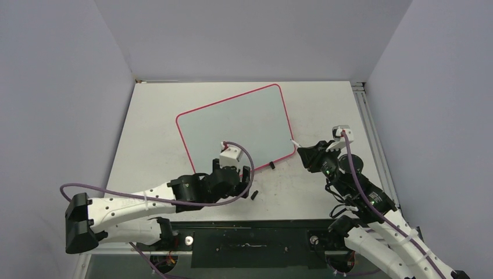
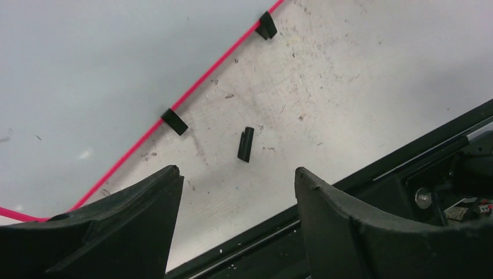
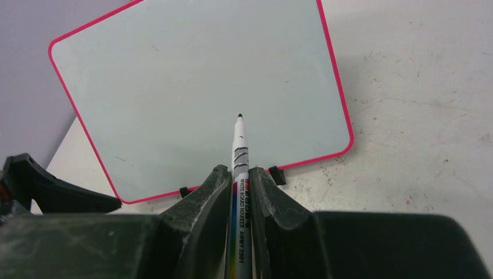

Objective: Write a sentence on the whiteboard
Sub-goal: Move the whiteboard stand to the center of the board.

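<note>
The whiteboard [image 1: 238, 125] lies flat and tilted on the table, white with a pink-red rim and two small black feet [image 2: 174, 121]. No sentence shows on its surface [image 3: 197, 87]. My right gripper [image 3: 238, 170] is shut on a whiteboard marker [image 3: 239, 151]; the bare black tip points at the board from its near right edge. From above, the right gripper [image 1: 303, 151] sits just off the board's right corner. My left gripper [image 2: 235, 171] is open and holds nothing. It hovers over the table by the board's near edge. A black marker cap [image 2: 246, 144] lies loose just ahead of it.
Grey walls close in the table on three sides. A black frame [image 2: 349, 180] runs along the table's near edge under the left gripper. A metal rail [image 1: 372, 128] lines the right edge. The cap [image 1: 254, 194] lies between the board and the frame.
</note>
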`<state>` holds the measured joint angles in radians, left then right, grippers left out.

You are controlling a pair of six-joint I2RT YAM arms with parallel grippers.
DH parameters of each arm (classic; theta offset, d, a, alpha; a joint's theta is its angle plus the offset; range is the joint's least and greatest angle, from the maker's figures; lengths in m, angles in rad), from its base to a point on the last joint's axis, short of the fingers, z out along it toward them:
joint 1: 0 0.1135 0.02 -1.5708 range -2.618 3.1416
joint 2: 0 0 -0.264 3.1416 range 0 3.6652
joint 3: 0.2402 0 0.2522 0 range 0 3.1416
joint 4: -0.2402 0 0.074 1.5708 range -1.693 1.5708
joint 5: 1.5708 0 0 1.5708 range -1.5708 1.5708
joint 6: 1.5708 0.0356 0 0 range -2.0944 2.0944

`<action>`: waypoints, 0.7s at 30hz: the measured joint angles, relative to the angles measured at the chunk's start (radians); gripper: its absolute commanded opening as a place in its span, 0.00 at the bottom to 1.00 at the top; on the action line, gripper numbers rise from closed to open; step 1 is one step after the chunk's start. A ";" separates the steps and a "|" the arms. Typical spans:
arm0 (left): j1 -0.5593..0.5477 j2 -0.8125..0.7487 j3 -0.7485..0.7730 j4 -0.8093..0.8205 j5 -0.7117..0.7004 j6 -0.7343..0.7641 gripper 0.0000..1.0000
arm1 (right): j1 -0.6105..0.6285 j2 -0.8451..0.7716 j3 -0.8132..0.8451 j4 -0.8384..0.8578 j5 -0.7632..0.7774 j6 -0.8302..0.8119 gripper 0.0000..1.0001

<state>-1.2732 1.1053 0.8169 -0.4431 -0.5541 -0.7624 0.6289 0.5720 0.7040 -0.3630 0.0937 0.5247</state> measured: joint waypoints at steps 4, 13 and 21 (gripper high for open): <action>0.110 -0.047 0.100 -0.077 0.106 0.105 0.72 | 0.000 0.000 0.017 -0.018 0.004 -0.010 0.05; 0.446 -0.084 0.409 -0.203 0.316 0.375 0.75 | 0.000 0.007 0.033 -0.017 -0.005 -0.013 0.05; 0.905 -0.093 0.396 -0.170 0.607 0.503 0.76 | 0.000 0.013 0.031 0.056 -0.072 0.013 0.05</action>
<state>-0.3683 1.0122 1.2125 -0.6132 0.0528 -0.2596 0.6289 0.5850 0.7345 -0.3069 0.0219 0.5377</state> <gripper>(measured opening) 0.755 0.153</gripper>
